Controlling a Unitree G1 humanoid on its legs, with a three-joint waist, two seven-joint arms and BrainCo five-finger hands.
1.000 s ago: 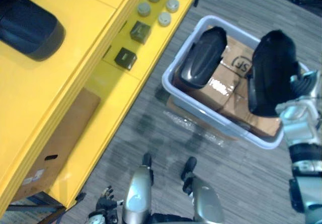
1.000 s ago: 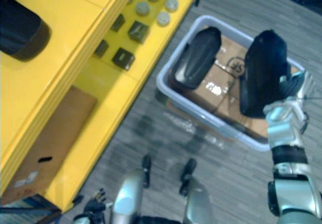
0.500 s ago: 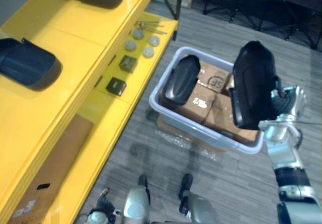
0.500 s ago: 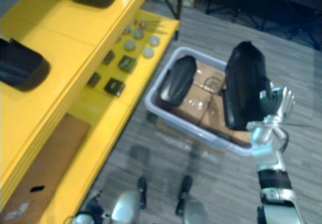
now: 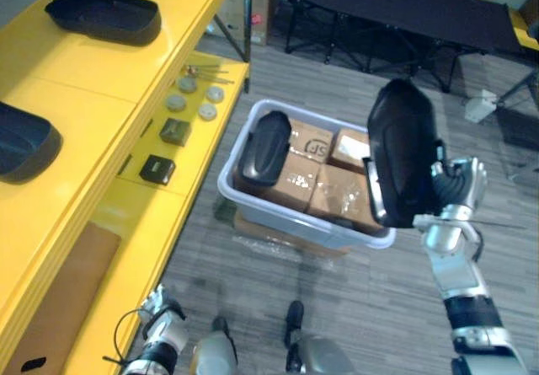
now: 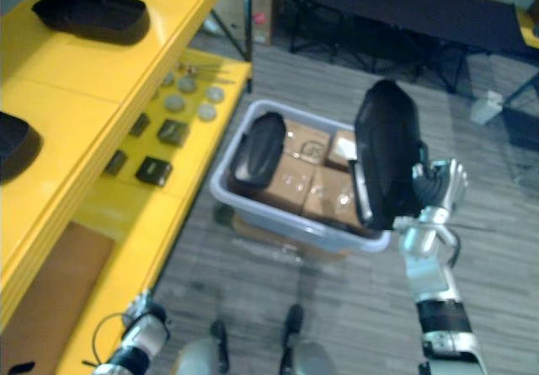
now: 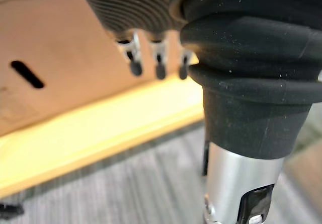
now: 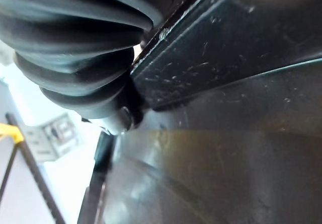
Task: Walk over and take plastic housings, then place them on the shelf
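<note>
The held housing (image 5: 402, 156) is up in the air over the right end of the bin (image 5: 286, 222), and from our head views its lower end overlaps the bin's rim, so we cannot tell how far above the bin it is. It stands nearly upright, long axis close to vertical, rounded end uppermost, glossy black shell facing us. Our right hand (image 5: 456, 190) grips it from the right, fingers curled at its right edge; the fingertips are hidden by the shell, and in the right wrist view we see little beyond scuffed black plastic against the ribbed cover. A second housing (image 5: 264, 147) leans at the bin's left end on brown cardboard boxes (image 5: 295, 181). The bin sits on cardboard on the grey plank floor just beside the yellow shelf (image 5: 84, 80). On the shelf's top level lie three more housings (image 5: 103, 17), the nearest and farthest cut off by the picture's edges. A lower level carries round discs (image 5: 192, 97) and small dark blocks (image 5: 174, 130). Our left hand (image 7: 159, 63) hangs low beside the shelf's bottom board, fingers relaxed and holding nothing.
</note>
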